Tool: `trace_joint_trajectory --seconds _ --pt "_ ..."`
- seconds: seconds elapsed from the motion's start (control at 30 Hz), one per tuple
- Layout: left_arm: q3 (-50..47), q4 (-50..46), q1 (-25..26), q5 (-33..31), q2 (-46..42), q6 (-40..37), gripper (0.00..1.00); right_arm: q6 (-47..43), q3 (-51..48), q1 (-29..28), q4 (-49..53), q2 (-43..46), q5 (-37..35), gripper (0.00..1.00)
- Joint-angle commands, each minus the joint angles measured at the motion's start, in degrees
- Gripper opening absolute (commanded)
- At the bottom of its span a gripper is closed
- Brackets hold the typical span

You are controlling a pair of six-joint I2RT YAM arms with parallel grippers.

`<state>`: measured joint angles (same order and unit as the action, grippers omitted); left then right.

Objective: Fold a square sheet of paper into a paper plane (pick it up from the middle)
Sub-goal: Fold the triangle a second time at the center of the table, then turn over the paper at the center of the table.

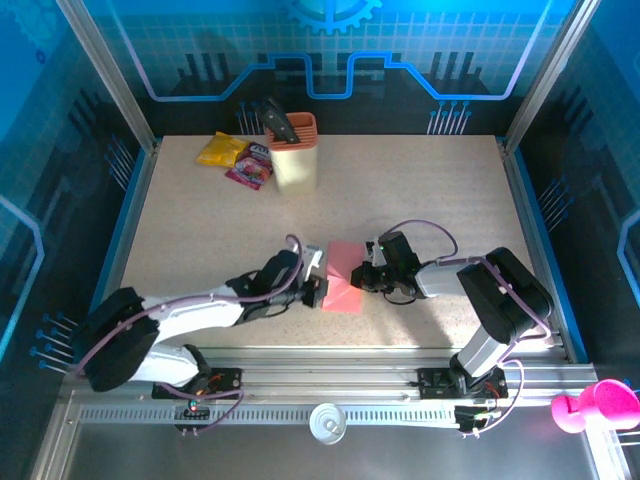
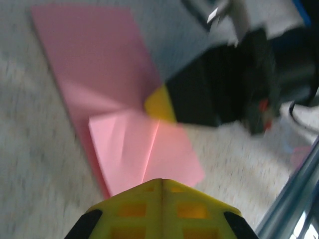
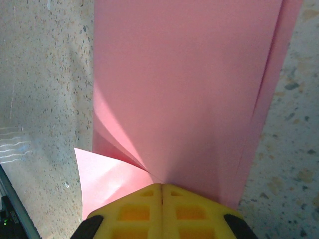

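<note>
At the back left of the speckled tabletop (image 1: 430, 190) lie a yellow crinkly packet (image 1: 222, 150) and a glossy purple-pink snack packet (image 1: 250, 171), beside a cream-and-orange holder (image 1: 294, 155), well apart from the arms. The left end effector (image 2: 161, 185), jaws pressed together, is at the thin pink-red square sheet of paper (image 1: 347, 272) (partly folded, mid-tabletop); the right end effector (image 3: 162, 189), likewise closed, meets its opposite edge.

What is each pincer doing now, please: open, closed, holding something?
Left pincer: closed, tips at the square sheet of paper; grip unclear.
Right pincer: closed, pinching the same sheet.
</note>
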<state>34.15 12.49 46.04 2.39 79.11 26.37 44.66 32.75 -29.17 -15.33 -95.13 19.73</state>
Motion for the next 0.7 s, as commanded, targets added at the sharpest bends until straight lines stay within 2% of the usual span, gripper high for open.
trace_joint_trajectory --seconds 0.0,0.23,0.47,0.6,0.67 --pt "4.85 -0.95 -1.88 3.85 7.07 -5.16 0.0 -2.06 -2.17 0.49 7.69 -5.65 -8.03 0.0" --pt "9.7 2.11 -4.95 6.66 17.82 -7.1 0.0 -2.12 -1.91 0.35 8.29 -5.33 -8.05 0.0" --pt "8.41 4.49 -5.96 5.91 22.19 -6.82 0.0 -2.51 -0.19 0.38 9.62 -4.56 -6.54 0.0" --pt "7.56 5.6 -6.23 6.46 23.97 -6.42 0.0 -3.53 3.11 0.36 13.92 0.51 -4.7 0.01" --pt "6.93 6.42 -6.23 6.75 24.25 -6.05 0.0 -3.86 4.56 0.42 17.15 4.91 -5.32 0.21"
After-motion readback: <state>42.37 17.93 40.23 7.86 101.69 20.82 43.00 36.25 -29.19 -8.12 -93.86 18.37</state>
